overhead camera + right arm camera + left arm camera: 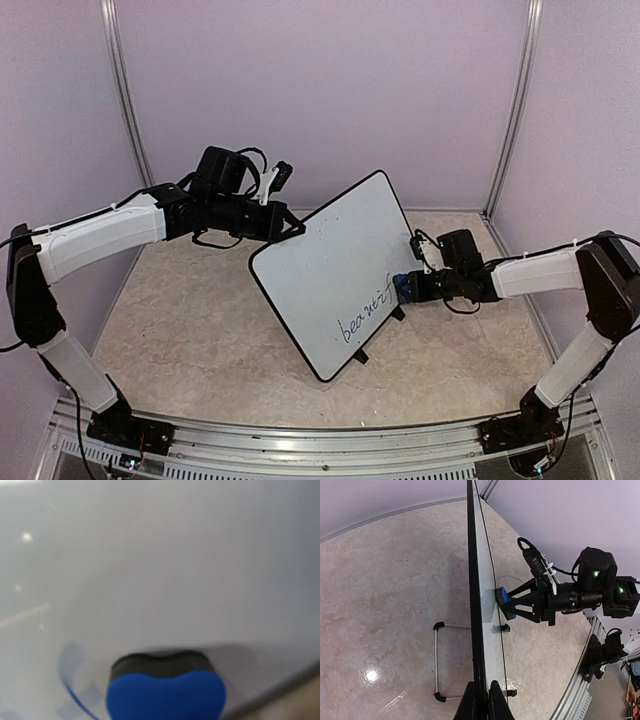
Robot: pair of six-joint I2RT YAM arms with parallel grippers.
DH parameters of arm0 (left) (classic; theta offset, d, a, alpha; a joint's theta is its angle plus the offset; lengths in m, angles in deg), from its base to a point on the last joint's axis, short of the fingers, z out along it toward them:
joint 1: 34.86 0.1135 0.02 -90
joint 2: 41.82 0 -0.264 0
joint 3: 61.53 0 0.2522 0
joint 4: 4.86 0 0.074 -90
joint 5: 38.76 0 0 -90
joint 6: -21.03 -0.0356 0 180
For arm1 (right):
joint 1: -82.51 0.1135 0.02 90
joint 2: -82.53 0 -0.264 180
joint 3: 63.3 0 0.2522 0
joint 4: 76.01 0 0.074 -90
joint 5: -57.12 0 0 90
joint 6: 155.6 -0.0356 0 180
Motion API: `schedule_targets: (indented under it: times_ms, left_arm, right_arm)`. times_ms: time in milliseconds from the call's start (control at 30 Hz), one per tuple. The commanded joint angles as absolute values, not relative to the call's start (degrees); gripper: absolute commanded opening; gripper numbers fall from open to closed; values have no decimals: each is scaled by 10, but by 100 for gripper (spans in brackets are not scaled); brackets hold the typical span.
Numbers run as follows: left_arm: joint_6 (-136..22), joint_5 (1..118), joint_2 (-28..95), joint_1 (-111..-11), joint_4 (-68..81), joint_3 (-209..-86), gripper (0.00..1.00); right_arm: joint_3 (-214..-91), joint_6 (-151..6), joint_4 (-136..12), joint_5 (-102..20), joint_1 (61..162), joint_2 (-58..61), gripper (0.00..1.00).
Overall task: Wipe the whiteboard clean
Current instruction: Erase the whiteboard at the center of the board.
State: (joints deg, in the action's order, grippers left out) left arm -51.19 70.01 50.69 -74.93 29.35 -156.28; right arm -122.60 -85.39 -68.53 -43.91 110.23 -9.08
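Writing scrawled low on the whiteboard, which stands tilted mid-tabletop. Right gripper is clenched on the blue eraser, apparently pressed to the board's face by its right edge. Farther back, left gripper pinches the upper-left rim tight.

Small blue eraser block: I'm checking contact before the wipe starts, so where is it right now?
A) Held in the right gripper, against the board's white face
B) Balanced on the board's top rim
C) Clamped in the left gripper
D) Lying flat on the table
A: the small blue eraser block sits in the right gripper, pressed against the white face of the large white whiteboard with thin black rim.
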Motion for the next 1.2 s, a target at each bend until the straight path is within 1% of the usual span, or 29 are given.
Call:
schedule_targets:
  times_ms: [0,167,267,600,733,867,1033,1167]
  left_arm:
    - [-586,779,504,-778,268,-1560,0]
    - [-586,776,505,-779,268,-1560,0]
    - [-585,776,506,-779,268,-1560,0]
    - [-587,775,508,-779,269,-1560,0]
    - [-587,774,507,-779,270,-1560,0]
    - [-587,773,506,-779,270,-1559,0]
    - [-584,775,509,-779,269,-1560,0]
    - [-582,777,511,-779,269,-1561,0]
  right_arm:
    - [-1174,-841,-655,-434,1118,-87,30]
    - [-1169,-833,-651,-430,1117,-87,30]
    - [-1188,-827,-644,-431,1118,-92,30]
    - [-1339,-810,-610,-462,1127,-131,30]
    - [-1370,-806,-599,-461,1134,-142,30]
    - [-1347,-811,-606,-462,1136,-139,30]
    - [-1279,-831,-622,-471,1140,-122,29]
    - [-1257,-849,-638,-481,1162,-112,30]
